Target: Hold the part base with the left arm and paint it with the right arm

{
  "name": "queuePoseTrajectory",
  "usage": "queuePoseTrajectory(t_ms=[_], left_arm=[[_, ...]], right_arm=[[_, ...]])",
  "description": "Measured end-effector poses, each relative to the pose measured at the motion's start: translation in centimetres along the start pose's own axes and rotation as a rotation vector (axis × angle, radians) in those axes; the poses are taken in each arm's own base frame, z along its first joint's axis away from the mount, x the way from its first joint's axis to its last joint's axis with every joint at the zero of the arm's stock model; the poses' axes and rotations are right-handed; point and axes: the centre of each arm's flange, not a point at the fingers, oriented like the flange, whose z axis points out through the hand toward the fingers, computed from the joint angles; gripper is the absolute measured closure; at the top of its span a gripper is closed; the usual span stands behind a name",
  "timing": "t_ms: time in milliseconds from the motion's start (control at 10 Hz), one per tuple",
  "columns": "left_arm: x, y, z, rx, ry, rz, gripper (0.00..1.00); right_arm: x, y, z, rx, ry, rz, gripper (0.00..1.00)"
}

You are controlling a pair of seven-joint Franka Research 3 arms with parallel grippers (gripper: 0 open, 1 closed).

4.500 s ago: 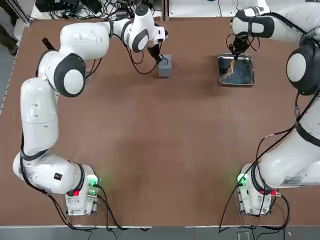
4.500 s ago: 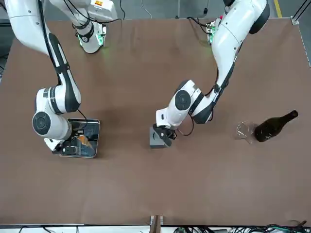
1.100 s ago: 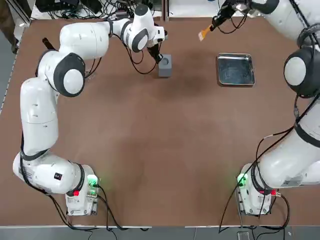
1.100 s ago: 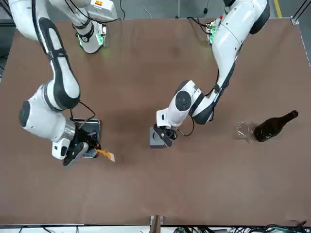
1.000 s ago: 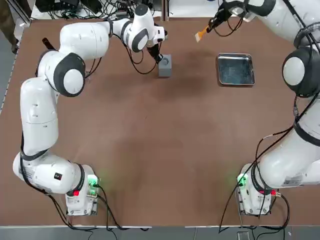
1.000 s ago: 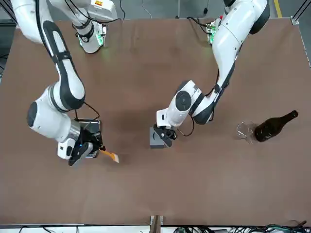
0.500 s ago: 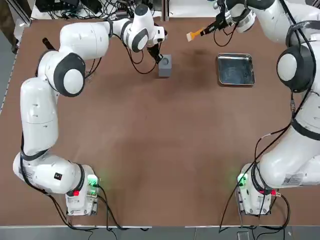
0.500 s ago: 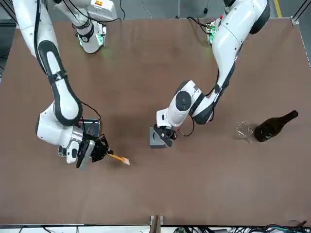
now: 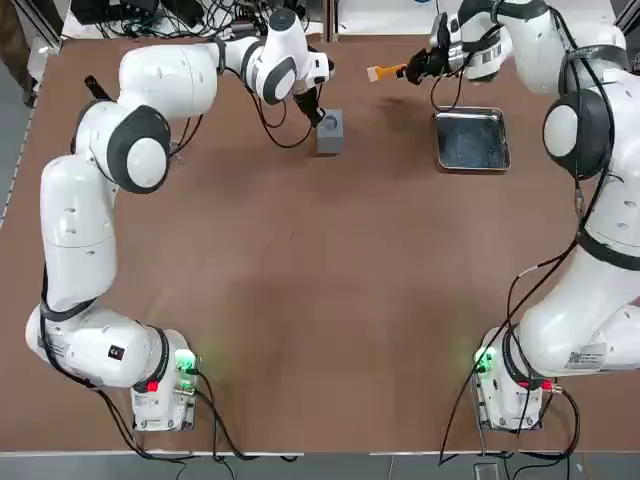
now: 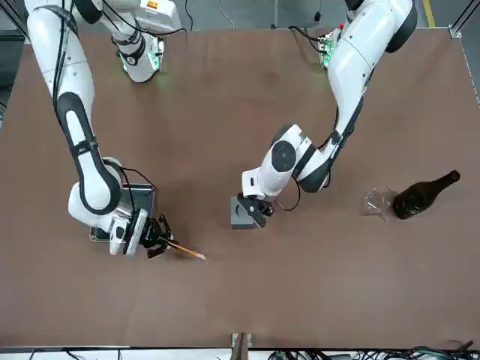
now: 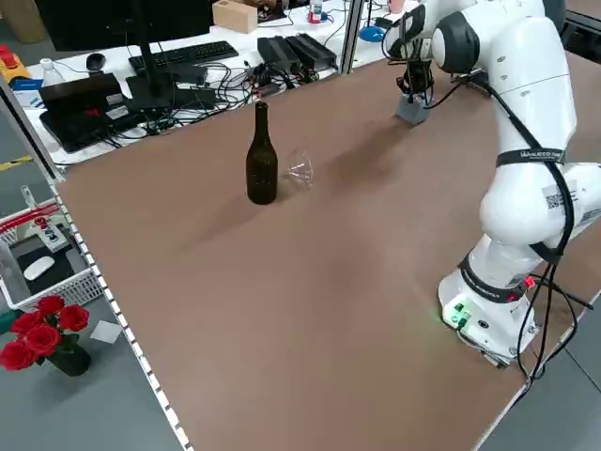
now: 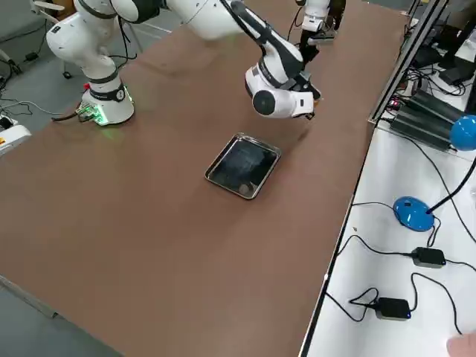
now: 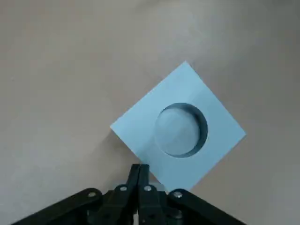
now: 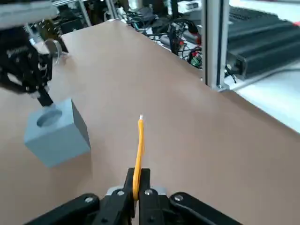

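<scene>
Top view, robot bases: both arms reach from the near edge of the table [image 9: 320, 300] to its far side.
Metal tray: the metal tray [image 9: 471, 139] lies on the far right part of the table, with nothing above it.
Part base: the part base [image 9: 330, 131] stands on the table at the far middle, well apart from the tray.
Left gripper: the left gripper [image 13: 138, 172] has its fingers pressed together, and the tips rest against one top edge of the part base, so I judge it presses the block down rather than clamps it.
Right gripper: the right gripper [image 14: 137, 185] pinches the orange brush [image 14: 138, 149] and holds it nearly level beyond the tray, with the brush end pointing toward the block.
Done: the holding step looks in place, and the brush is in the gripper.
Left: the brush tip is apart from the block, so painting is not yet begun.
Far left: a bottle [image 10: 421, 196] and a glass [image 10: 379, 202] stand aside.
</scene>
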Motion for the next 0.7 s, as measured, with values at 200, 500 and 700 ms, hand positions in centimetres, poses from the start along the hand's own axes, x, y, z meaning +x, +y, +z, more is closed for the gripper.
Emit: queuePoseTrajectory(t_ms=[200,500,700], left_arm=[[0.0,0.0,0.0,0.0,0.0,0.0,0.96],[0.0,0.0,0.0,0.0,0.0,0.0,0.96],[0.0,0.0,0.0,0.0,0.0,0.0,0.95]], right_arm=[[-0.7,-0.6,1.3,0.017,0.017,-0.086,0.95],[-1.1,-1.9,3.7,0.06,0.014,-0.131,0.95],[-3.9,-3.2,6.4,0.13,0.065,-0.158,0.95]])
